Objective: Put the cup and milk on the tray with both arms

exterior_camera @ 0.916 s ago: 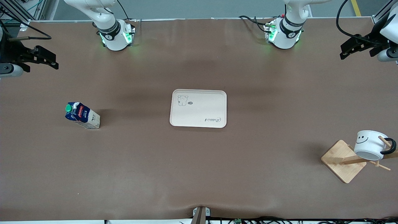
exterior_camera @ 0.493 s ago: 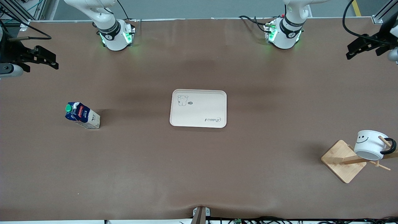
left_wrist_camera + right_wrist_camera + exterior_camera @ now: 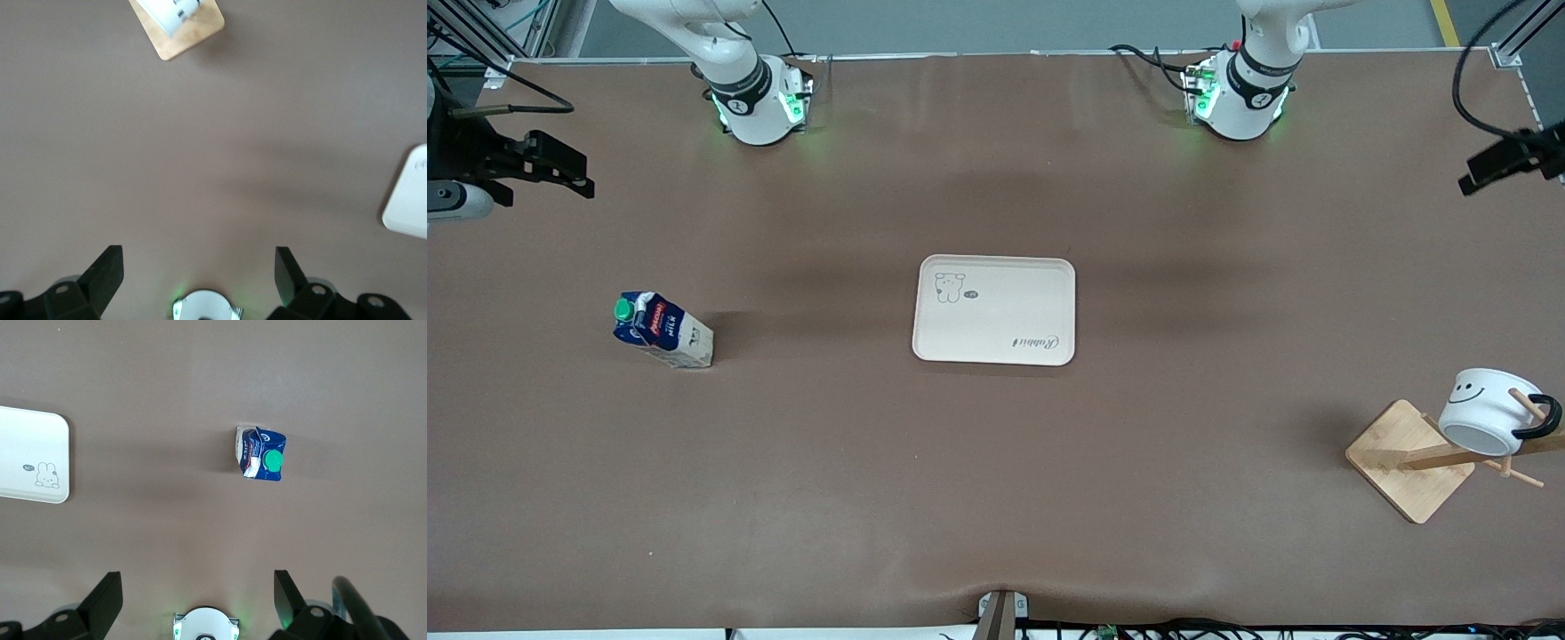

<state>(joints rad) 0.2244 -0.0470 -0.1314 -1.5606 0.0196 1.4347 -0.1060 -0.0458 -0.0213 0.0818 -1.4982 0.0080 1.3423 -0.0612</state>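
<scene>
the tray lies flat in the middle of the table with nothing on it; a corner of it shows in the left wrist view and its cartoon end in the right wrist view

the milk stands on the table toward the right arm's end, well apart from the tray, with its green cap on top

the cup hangs tilted by its black handle on a peg of a wooden stand toward the left arm's end, nearer to the front camera than the tray; its smiley face shows on the side

the right gripper is up in the air over the table's edge at the right arm's end, its fingers spread apart and holding nothing

the left gripper is up over the table's edge at the left arm's end, its fingers also spread apart and empty
</scene>
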